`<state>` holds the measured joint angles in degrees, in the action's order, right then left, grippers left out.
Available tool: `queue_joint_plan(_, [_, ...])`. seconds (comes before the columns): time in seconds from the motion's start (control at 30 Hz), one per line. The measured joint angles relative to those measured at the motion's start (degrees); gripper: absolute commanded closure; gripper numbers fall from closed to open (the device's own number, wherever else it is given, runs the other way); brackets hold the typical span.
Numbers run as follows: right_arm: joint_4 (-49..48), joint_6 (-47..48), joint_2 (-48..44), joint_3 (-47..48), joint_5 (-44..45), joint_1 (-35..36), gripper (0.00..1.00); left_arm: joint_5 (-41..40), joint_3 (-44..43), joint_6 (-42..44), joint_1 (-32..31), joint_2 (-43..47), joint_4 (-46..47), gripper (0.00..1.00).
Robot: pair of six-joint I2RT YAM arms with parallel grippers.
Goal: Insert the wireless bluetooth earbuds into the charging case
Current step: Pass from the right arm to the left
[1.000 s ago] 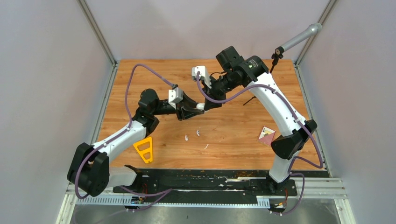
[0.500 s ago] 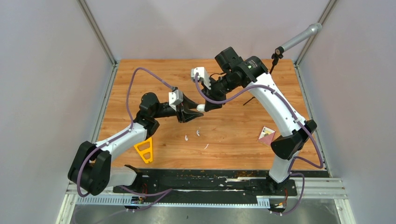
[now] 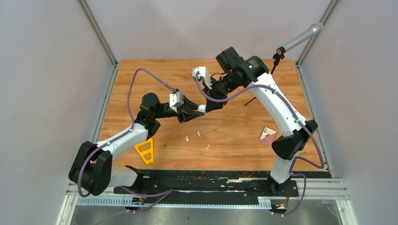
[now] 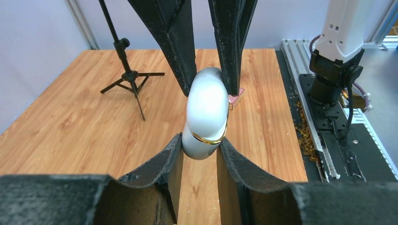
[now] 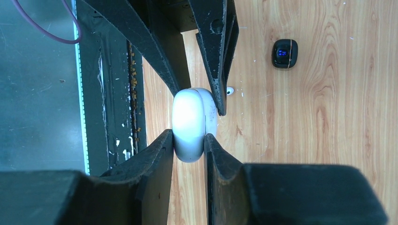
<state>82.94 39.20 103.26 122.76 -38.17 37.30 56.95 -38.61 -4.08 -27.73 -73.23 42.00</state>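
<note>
We list one white charging case (image 4: 206,105), glossy and pebble-shaped with a gold seam line, held in the air, its ends pinched by the left gripper (image 4: 199,143) and the right gripper (image 5: 187,138). We list one white earbud (image 3: 187,138) and a second white earbud (image 3: 199,133), tiny, lying loose and near each other on the table (image 3: 234,133).

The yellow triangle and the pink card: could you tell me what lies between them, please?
A white earbud, a second white earbud and a thin white sliver, in the top view.
</note>
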Motion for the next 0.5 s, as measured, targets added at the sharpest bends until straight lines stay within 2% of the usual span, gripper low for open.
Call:
queue_joint_plan(0.2, [0.02, -1.25, 0.81, 0.35, -0.11, -0.28, 0.92, 0.37, -0.02, 0.66, 0.0, -0.79, 0.04, 0.83])
queue_joint_plan(0.37, [0.0, -2.29, 0.85, 0.35, -0.2, -0.44, 0.87, 0.35, -0.02, 0.52, -0.07, -0.98, 0.33, 0.99])
queue_joint_plan(0.5, [-0.09, -3.5, 0.92, 0.35, -0.26, -1.03, 0.88, 0.02, -0.02, -0.33, -0.24, -1.38, 1.09, 1.0])
